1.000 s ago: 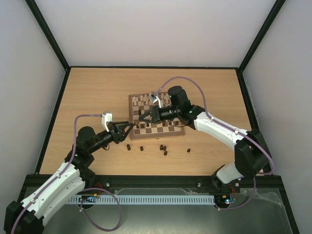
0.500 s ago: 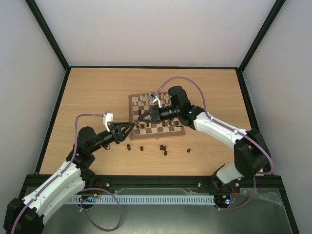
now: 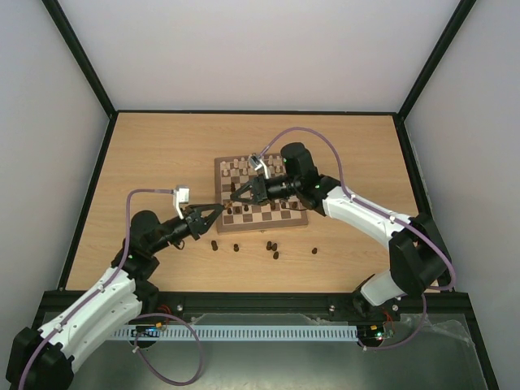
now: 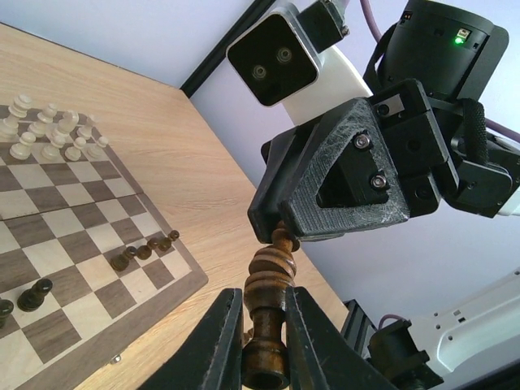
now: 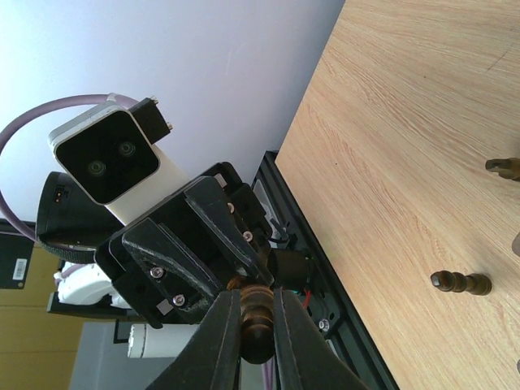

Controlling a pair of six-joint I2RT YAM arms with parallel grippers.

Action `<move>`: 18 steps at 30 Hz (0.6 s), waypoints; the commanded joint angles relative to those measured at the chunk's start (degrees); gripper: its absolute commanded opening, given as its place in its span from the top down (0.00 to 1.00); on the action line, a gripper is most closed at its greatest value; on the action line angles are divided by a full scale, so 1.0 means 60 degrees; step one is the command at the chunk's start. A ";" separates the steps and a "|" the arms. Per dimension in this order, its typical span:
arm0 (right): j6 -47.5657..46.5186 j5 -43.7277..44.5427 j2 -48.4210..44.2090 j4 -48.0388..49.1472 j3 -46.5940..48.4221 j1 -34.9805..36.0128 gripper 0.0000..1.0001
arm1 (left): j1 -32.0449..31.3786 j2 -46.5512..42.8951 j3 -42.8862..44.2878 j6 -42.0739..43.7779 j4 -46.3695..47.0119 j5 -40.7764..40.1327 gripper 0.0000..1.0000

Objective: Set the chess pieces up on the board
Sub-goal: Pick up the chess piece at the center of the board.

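Note:
One dark brown chess piece (image 4: 272, 280) hangs in the air over the board's near left corner, held at both ends. My left gripper (image 4: 262, 299) is shut on its stem near the base. My right gripper (image 4: 280, 234) is shut on its ringed upper part (image 5: 257, 321). In the top view the two grippers meet tip to tip, left gripper (image 3: 216, 210) and right gripper (image 3: 236, 195). The board (image 3: 218, 175) carries dark pieces (image 4: 146, 250) along its near rows. Several more dark pieces (image 3: 272, 249) lie on the table in front of it.
Cream pieces (image 4: 49, 130) stand in rows on the board's far side. Loose dark pieces (image 5: 461, 282) lie on the wooden tabletop (image 3: 154, 162) between the board and the near edge. A black frame rail (image 3: 244, 299) runs along that edge.
My left gripper's fingers have closed from open onto the piece that my right gripper holds. Both arms have shifted only slightly.

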 commanded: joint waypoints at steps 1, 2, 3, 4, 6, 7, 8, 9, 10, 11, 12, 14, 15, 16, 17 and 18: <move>-0.0011 -0.0178 0.0080 0.0127 0.0111 -0.0052 0.91 | -0.0060 -0.0046 -0.0001 0.0053 0.0105 0.0085 0.97; -0.0120 -0.0087 0.0071 -0.0028 0.0147 -0.0058 0.91 | -0.0060 -0.0078 0.0048 0.0092 -0.0035 0.0038 0.98; -0.0335 0.0079 0.0059 -0.0341 0.0258 -0.0059 0.91 | -0.0060 -0.0100 0.0127 0.0164 -0.0256 -0.0030 0.98; -0.0545 0.0261 0.0043 -0.0678 0.0341 -0.0059 0.91 | -0.0060 -0.0136 0.0243 0.0250 -0.0553 -0.0122 0.97; -0.1008 0.0715 -0.0010 -0.1376 0.0536 -0.0073 0.91 | -0.0060 -0.0204 0.0505 0.0468 -0.1218 -0.0387 0.97; -0.1290 0.1044 -0.0037 -0.1839 0.0685 -0.0074 0.91 | -0.0060 -0.0196 0.0711 0.0623 -0.1708 -0.0573 0.97; -0.1565 0.1354 -0.0077 -0.2222 0.0808 -0.0074 0.91 | -0.0060 -0.0150 0.0991 0.0784 -0.2142 -0.0793 0.97; -0.1878 0.1722 -0.0108 -0.2637 0.0908 -0.0074 0.91 | -0.0052 -0.0078 0.1204 0.0926 -0.2656 -0.1003 0.97; -0.2124 0.2096 -0.0141 -0.3009 0.1012 -0.0074 0.91 | -0.0059 0.0023 0.1462 0.1091 -0.3155 -0.1259 0.97; -0.2349 0.2465 -0.0158 -0.3363 0.1098 -0.0074 0.91 | -0.0049 0.0136 0.1681 0.1227 -0.3510 -0.1426 0.97; -0.2531 0.2782 -0.0176 -0.3656 0.1153 -0.0074 0.91 | -0.0045 0.0260 0.1876 0.1341 -0.3856 -0.1634 0.97; -0.2925 0.3562 -0.0180 -0.4320 0.1295 -0.0074 0.91 | -0.0044 0.0513 0.2250 0.1508 -0.4449 -0.2019 0.96; -0.3136 0.4027 -0.0164 -0.4662 0.1375 -0.0063 0.91 | -0.0045 0.0653 0.2458 0.1653 -0.4859 -0.2228 0.96; -0.3343 0.4636 -0.0164 -0.5033 0.1444 -0.0052 0.91 | -0.0045 0.0806 0.2637 0.1749 -0.5140 -0.2488 0.96; -0.3523 0.5287 -0.0144 -0.5403 0.1513 -0.0033 0.91 | -0.0032 0.0977 0.2814 0.1836 -0.5400 -0.2713 0.96; -0.3661 0.5988 -0.0114 -0.5724 0.1547 -0.0025 0.91 | -0.0031 0.1138 0.2959 0.1924 -0.5609 -0.2941 0.96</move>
